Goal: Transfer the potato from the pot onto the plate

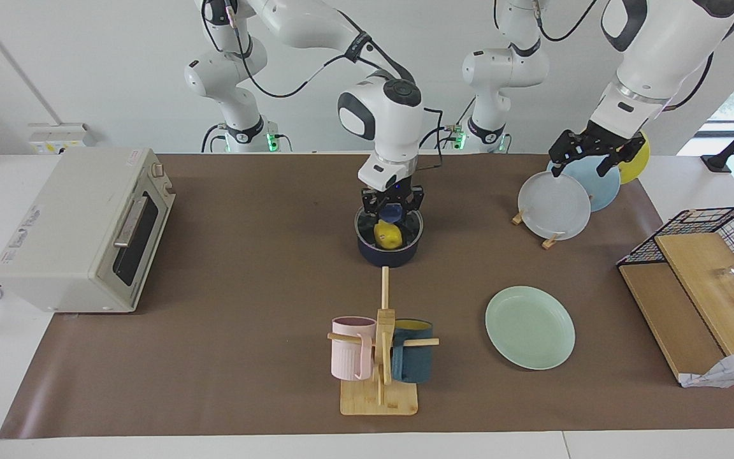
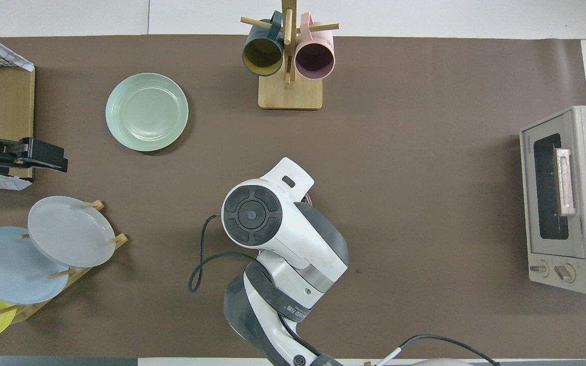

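The yellow potato (image 1: 387,237) lies in the dark navy pot (image 1: 389,258) in the middle of the table. My right gripper (image 1: 390,223) reaches straight down into the pot and is closing over the potato's top. In the overhead view the right arm (image 2: 267,223) hides both pot and potato. The mint-green plate (image 1: 529,327) (image 2: 146,112) lies flat, farther from the robots than the pot and toward the left arm's end of the table. My left gripper (image 1: 596,153) (image 2: 44,157) hangs open and holds nothing above the plate rack, where that arm waits.
A toaster oven (image 1: 80,229) stands at the right arm's end. A wooden mug rack (image 1: 380,357) with a pink and a dark blue mug is farther out than the pot. A plate rack (image 1: 554,205) and a wire basket (image 1: 705,255) occupy the left arm's end.
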`<state>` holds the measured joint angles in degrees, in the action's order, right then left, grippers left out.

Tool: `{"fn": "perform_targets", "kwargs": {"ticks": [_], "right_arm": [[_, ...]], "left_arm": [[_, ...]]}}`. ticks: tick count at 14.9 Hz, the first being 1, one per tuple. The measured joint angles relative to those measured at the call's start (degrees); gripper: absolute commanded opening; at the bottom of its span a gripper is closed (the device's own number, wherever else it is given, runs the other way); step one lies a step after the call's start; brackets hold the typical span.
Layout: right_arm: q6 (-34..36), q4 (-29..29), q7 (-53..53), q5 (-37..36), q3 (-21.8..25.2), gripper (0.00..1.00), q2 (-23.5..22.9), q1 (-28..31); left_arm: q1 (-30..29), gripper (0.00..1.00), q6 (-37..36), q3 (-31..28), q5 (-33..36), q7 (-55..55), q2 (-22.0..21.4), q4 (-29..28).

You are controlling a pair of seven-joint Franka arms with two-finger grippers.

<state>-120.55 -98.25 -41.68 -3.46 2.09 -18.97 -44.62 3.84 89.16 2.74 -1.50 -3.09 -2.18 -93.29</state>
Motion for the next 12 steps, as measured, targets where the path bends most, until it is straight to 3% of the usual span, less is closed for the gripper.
{"fn": "perform_targets", "kwargs": {"ticks": [5,8,12], "right_arm": [[0.1,0.2,0.0,0.0,0.0,0.36,0.0,0.1],[3.7,3.1,0.5,0.0,0.1,0.36,0.2,0.9],[9.5,7.2,11.3,0.0,0.3,0.36,1.4,7.8]], "left_arm": [[0.2,1.0,0.0,0.0,0.0,0.0,0.0,0.0],[0.2,1.0,0.0,0.0,0.0,0.0,0.0,0.0],[0.2,1.0,0.0,0.0,0.0,-0.1,0.0,0.0]]}}
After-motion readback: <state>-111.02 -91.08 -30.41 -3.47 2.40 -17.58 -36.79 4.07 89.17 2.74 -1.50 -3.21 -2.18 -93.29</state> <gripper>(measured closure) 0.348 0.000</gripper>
